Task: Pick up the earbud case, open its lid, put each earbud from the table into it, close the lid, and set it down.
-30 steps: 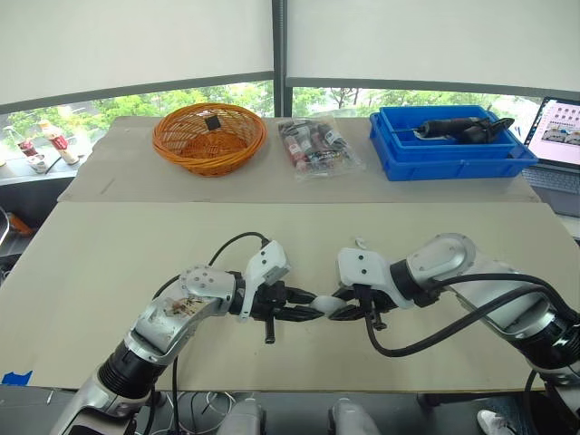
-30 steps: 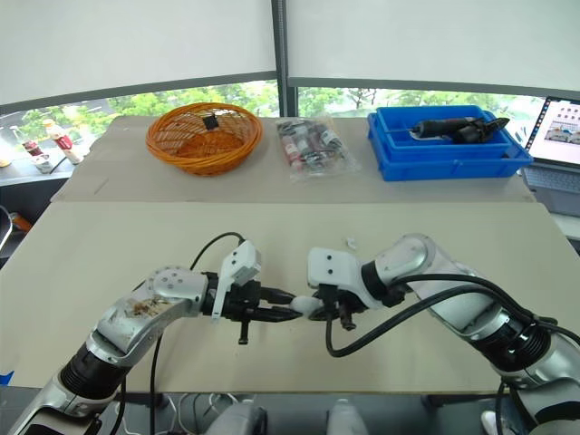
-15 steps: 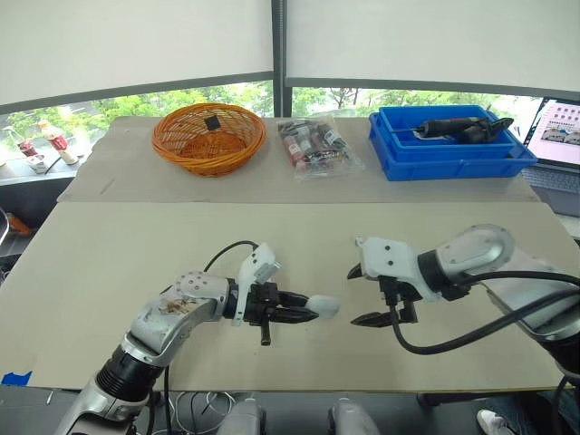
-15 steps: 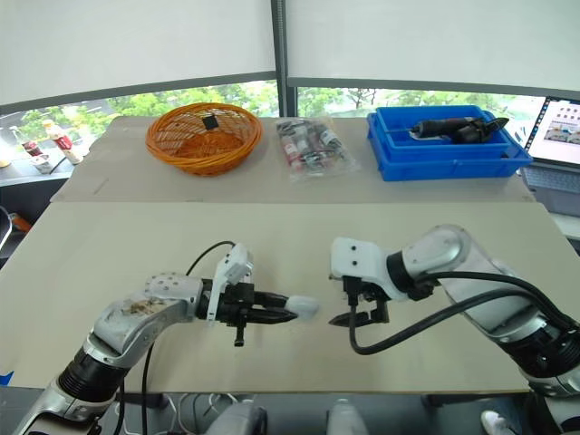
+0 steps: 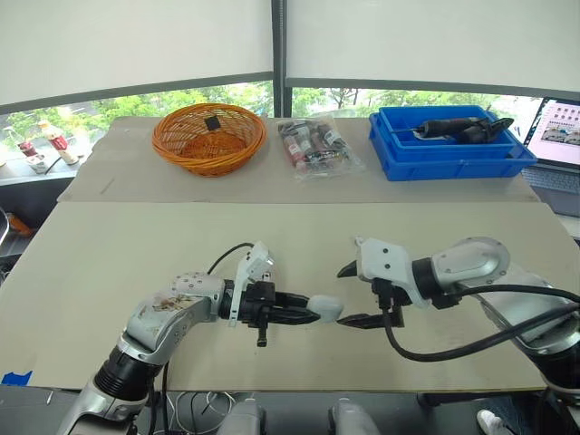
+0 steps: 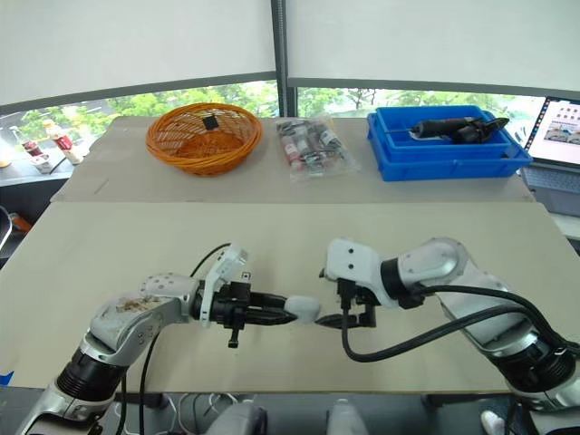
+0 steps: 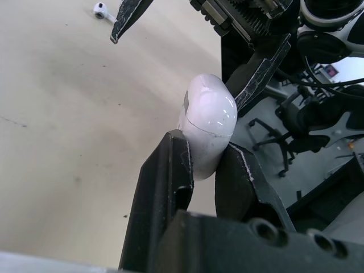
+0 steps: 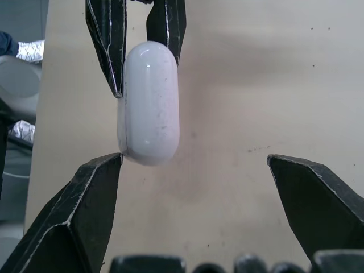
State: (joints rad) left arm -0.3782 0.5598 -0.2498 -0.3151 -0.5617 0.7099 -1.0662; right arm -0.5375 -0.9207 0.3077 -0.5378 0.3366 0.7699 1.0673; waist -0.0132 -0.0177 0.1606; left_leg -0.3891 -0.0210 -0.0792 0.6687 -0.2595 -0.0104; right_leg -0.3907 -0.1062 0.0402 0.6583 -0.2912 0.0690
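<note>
The left gripper (image 5: 306, 314) hides part of the white earbud case (image 5: 328, 308): its jaws are closed on one end, and the rounded other end sticks out toward the right arm. The case is held in the air over the front middle of the bench (image 5: 136, 254), near its front edge. In the left wrist view a thin seam runs round the case and the lid looks shut.

The right gripper (image 5: 349, 294) faces the case end-on with its jaws spread wide and nothing between them. One black fingertip (image 8: 111, 162) sits at the case's corner; I cannot tell whether it touches or is just beside it. The other fingertip is well clear of the case.

One small white earbud (image 7: 99, 9) lies on the bench just past a tip of the right gripper. In the eye views that spot is behind the right wrist housing.

Along the back of the bench stand an orange wicker basket (image 5: 209, 138) with a small dark item too small to make out, and a clear bag (image 5: 317, 145) of packed goods whose labels cannot be read. To their right is a blue bin (image 5: 453, 165) holding a dark tool (image 5: 458, 129). A laptop (image 5: 560, 136) is cut off at the right edge, and small bottles (image 5: 41, 149) stand at the far left. None of these is near the grippers. Black office chairs (image 7: 267, 136) show beyond the bench's front edge.
</note>
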